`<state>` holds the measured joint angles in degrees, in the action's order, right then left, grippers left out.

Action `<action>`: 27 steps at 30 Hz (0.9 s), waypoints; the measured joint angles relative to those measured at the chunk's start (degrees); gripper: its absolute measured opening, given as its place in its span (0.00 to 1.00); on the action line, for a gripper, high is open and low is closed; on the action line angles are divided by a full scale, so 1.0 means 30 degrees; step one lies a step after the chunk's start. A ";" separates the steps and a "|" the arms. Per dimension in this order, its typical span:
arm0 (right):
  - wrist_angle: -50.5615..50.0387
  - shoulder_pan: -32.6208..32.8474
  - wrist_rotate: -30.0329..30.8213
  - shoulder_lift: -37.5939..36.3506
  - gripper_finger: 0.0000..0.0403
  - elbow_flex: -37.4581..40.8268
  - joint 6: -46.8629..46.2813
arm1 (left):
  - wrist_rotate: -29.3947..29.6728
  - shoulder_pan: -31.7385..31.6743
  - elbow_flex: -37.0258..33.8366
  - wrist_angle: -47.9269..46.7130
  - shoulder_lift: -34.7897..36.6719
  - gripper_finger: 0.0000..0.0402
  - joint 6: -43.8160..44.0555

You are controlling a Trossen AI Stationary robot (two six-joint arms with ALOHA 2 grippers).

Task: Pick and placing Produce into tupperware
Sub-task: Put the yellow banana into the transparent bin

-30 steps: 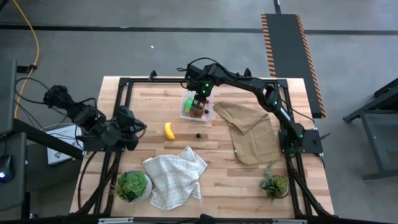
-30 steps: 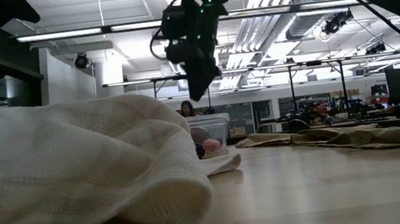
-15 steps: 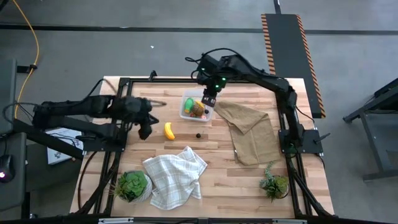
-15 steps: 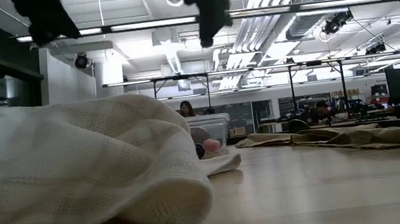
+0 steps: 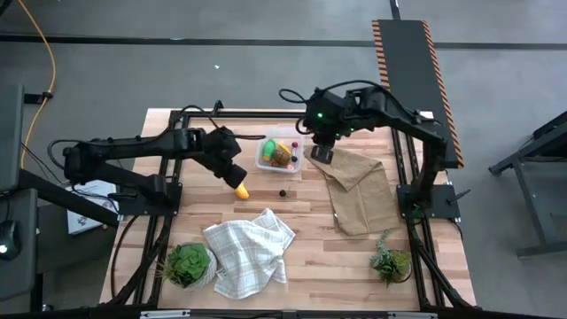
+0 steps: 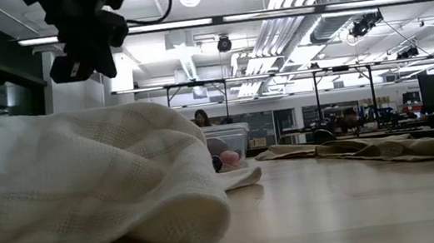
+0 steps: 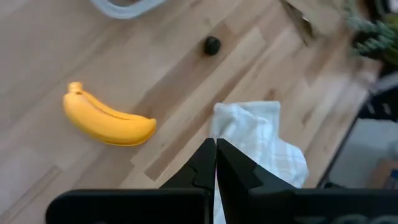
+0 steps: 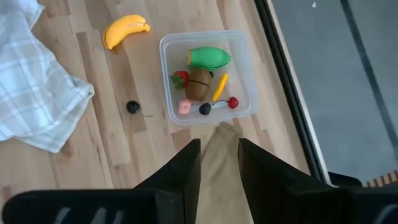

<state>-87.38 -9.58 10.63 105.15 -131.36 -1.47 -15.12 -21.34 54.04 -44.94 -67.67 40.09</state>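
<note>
Left gripper shut, empty, above banana, at 8 o'clock from tupperware. Right gripper parted, empty, above tan cloth.

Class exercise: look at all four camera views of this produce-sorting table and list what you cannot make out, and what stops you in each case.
- Low view: the white checked cloth hides most of the tupperware; the banana is not visible there.
- High view: the left gripper covers part of the banana.
- Left wrist view: the picture's edge cuts off the tupperware.
- Right wrist view: the small pink piece is too small to identify.
</note>
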 joint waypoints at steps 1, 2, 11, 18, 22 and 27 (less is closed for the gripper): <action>0.0002 0.0117 0.0125 -0.0167 0.25 0.0150 0.0038 | 0.0313 0.0066 0.0288 -0.0264 -0.0219 0.01 0.0327; 0.0006 0.0210 0.0215 -0.0350 0.25 0.0474 0.0083 | 0.0714 0.0254 0.0626 -0.0513 -0.0419 0.01 0.0642; 0.3727 0.0120 0.0504 -0.3993 0.25 0.9126 -0.0549 | 0.4539 0.1913 0.6158 -0.5654 -0.2040 0.01 0.1522; 1.1459 0.0071 -0.1530 -0.8585 0.25 1.7684 -0.1507 | 0.5750 0.2261 0.9320 -1.0161 -0.4188 0.01 0.2525; 1.4034 -0.0110 -0.4052 -1.0186 0.25 2.0216 -0.0040 | 0.5618 0.2243 0.9393 -1.0778 -0.4885 0.01 0.4502; 1.4351 -0.1058 -0.6509 -1.0902 0.25 2.1037 0.2174 | 0.5553 0.2296 0.9393 -1.0559 -0.5331 0.02 0.6520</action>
<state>-44.33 -12.75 -8.89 72.44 -68.25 5.05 1.54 -14.45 82.21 -76.62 -83.66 59.65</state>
